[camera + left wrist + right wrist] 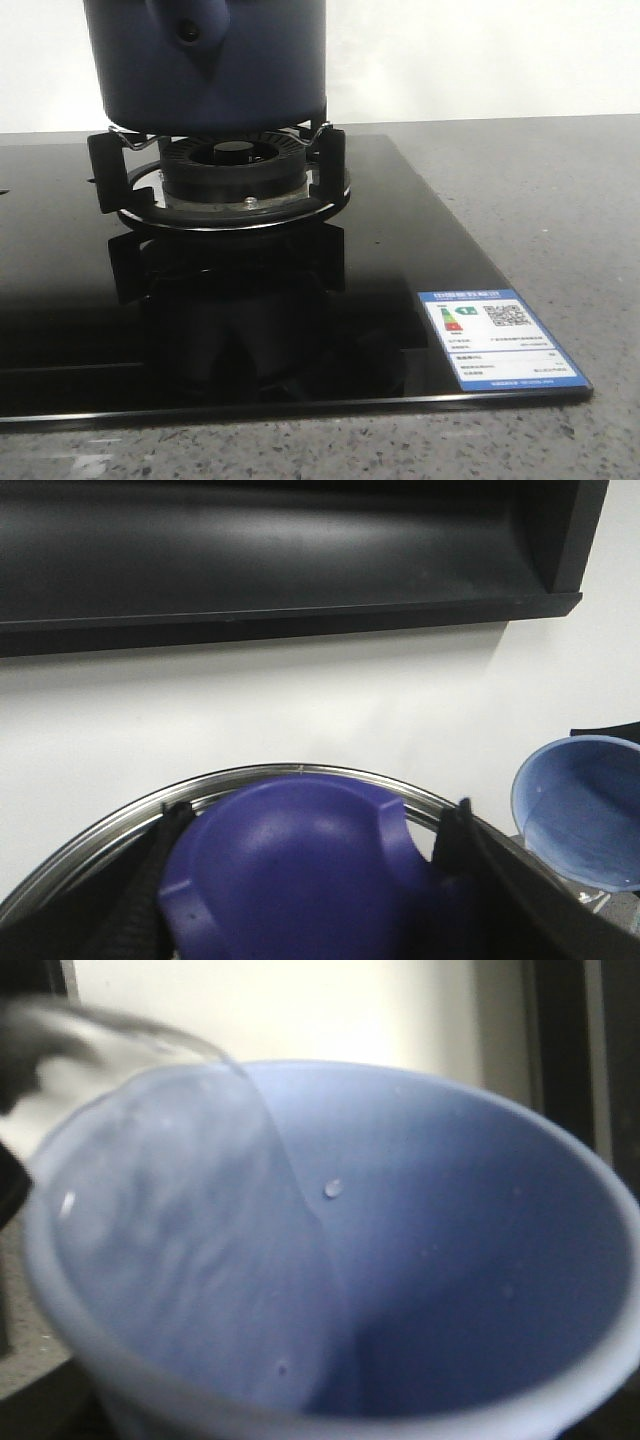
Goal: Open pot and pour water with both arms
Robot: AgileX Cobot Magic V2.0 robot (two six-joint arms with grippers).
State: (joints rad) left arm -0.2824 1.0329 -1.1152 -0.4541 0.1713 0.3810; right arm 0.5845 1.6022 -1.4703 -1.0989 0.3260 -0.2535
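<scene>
Two arms: we judge both from their wrist views only; neither appears in the front view
Pot: we find the navy-blue pot (205,65) seated on the black pan support (215,175) over the burner (232,170), its handle lug with the small dark hole facing the front camera
Hob: we note a black glass hob (250,300) set in a grey speckled counter (540,200), with a blue-bordered label (498,338) at the near right corner
Left gripper: the left gripper (310,880) has its dark fingers (470,855) either side of a purple-blue lid knob (300,865), closed on it as far as we can see; a metal rim (300,772) curves behind the knob
Cup: we see a pale blue cup (400,1260) filling the right wrist view, tilted, with water (200,1260) sheeting down its inner wall; it also shows at the edge of the left wrist view (585,810)
Right gripper: its dark fingers are partly in sight, blurred at the bottom corners either side of the cup, holding it tilted
</scene>
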